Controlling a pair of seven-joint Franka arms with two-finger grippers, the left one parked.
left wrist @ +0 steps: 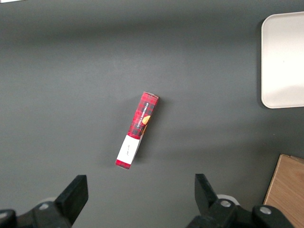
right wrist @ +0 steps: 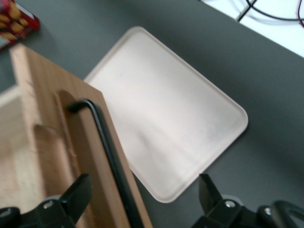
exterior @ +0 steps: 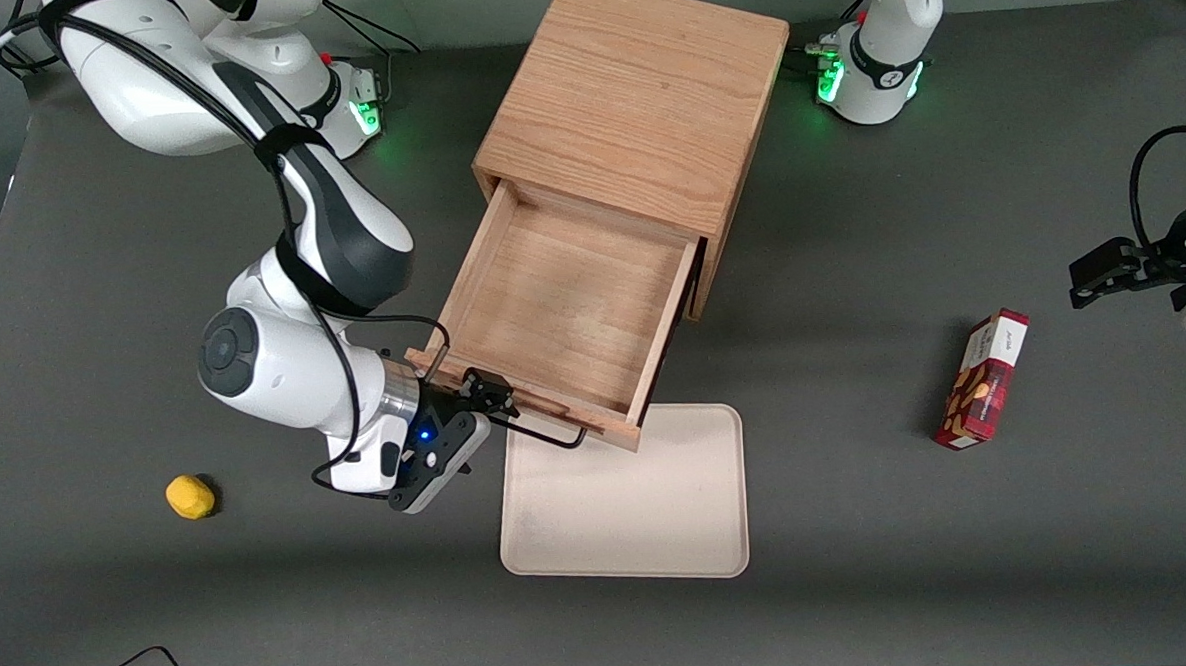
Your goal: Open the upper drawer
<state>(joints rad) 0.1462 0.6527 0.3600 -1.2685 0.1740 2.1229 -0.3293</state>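
Note:
The oak cabinet [exterior: 633, 101] stands at the table's middle. Its upper drawer [exterior: 562, 314] is pulled well out toward the front camera and its inside is bare wood. The thin black wire handle [exterior: 548, 437] runs along the drawer's front panel. My right gripper [exterior: 486, 398] is at the handle's end toward the working arm. In the right wrist view the gripper [right wrist: 145, 185] is open, with its fingers [right wrist: 80, 187] wide apart on either side of the handle [right wrist: 107, 142] and not touching it. The drawer front [right wrist: 47, 95] shows beside the handle.
A cream tray [exterior: 625, 492] lies on the table just under the drawer's front edge; it also shows in the right wrist view [right wrist: 166, 109]. A red snack box [exterior: 983, 378] lies toward the parked arm's end. A yellow lump [exterior: 190, 497] lies toward the working arm's end.

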